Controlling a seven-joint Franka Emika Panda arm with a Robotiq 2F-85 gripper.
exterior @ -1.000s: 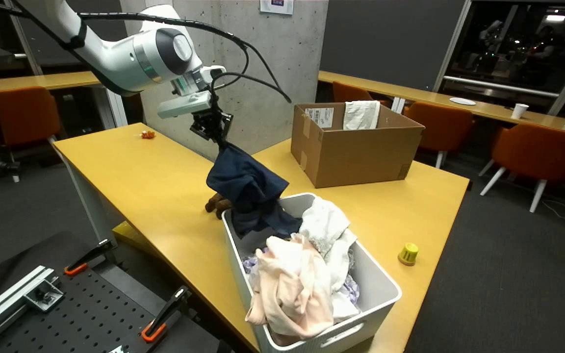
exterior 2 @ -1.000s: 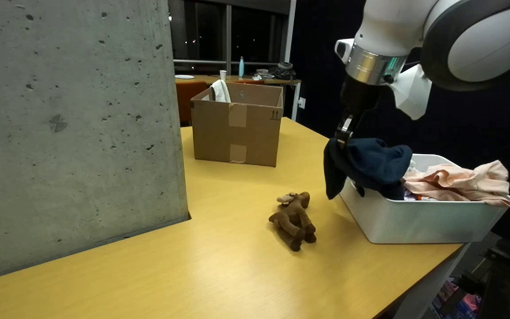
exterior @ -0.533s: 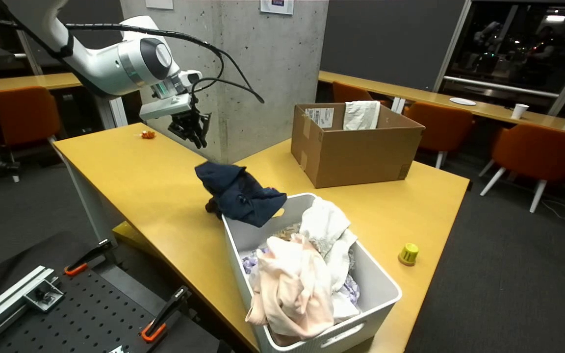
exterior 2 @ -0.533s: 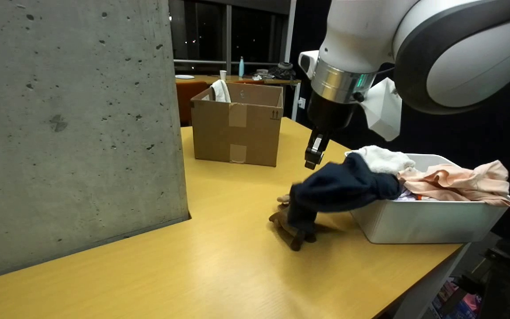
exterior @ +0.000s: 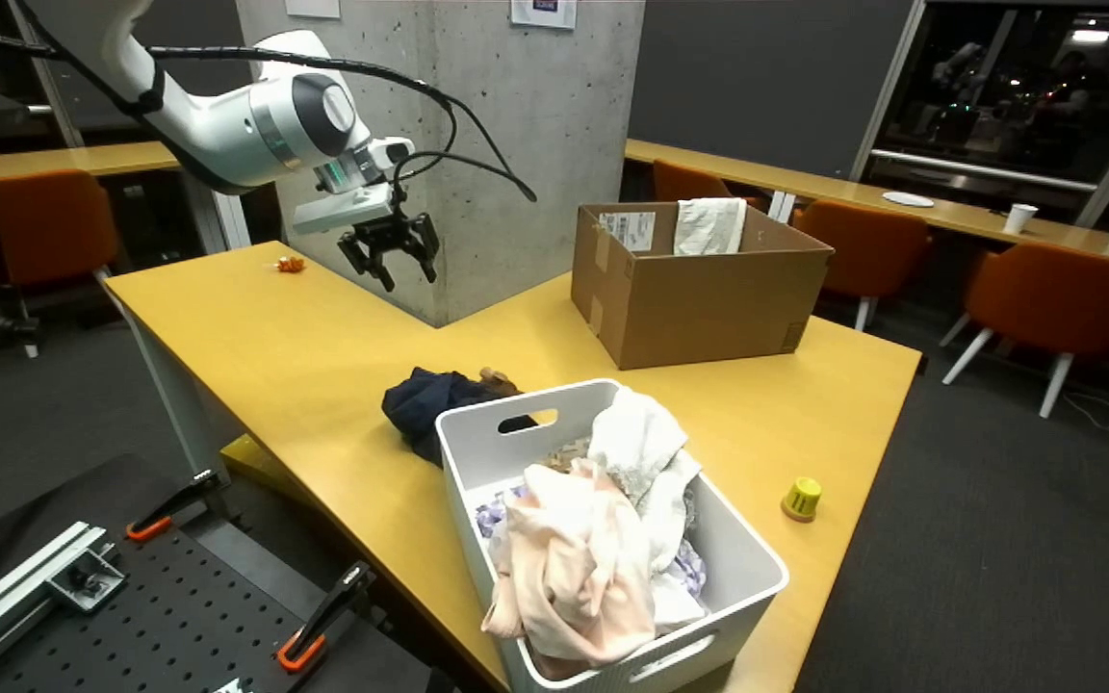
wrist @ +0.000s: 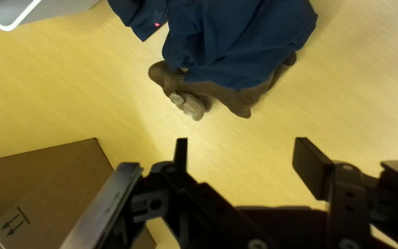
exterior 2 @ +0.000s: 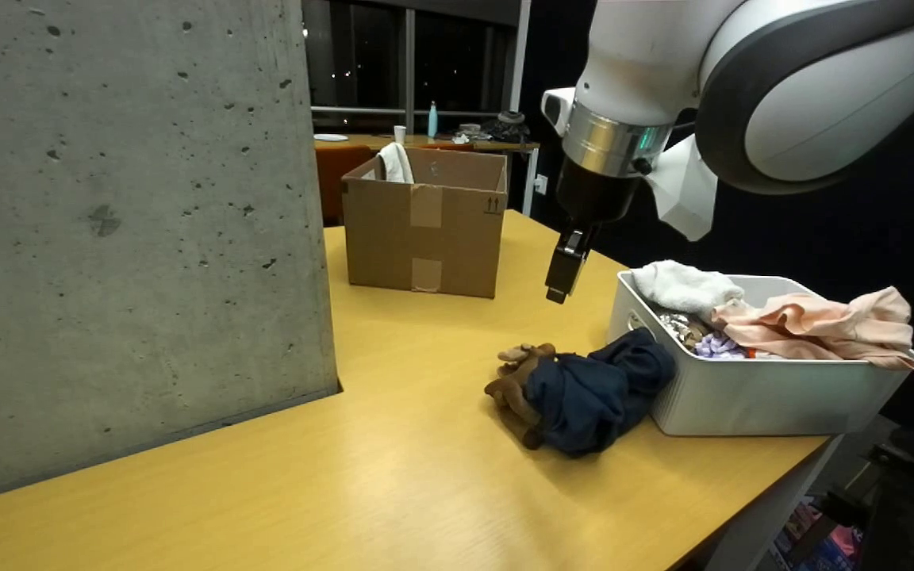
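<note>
The gripper (wrist: 240, 152) hangs empty, jaws spread wide. On the table (exterior 2: 330, 484), navy cloth (exterior 2: 588, 396) partly covers a brown plush animal (exterior 2: 512, 395).

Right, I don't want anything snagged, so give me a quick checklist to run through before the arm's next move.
1. The gripper is open with nothing between its jaws: ok.
2. The navy cloth is free of the gripper: ok, it lies lower, on the table.
3. The brown plush animal is uncovered: not ok, the navy cloth lies partly over it.
4. The pale pink cloth is fully inside the white plastic bin: not ok, part hangs outside.
5. The cardboard box is apart from the gripper: ok.
6. The white plastic bin's whole base is on the table: cannot tell.
</note>
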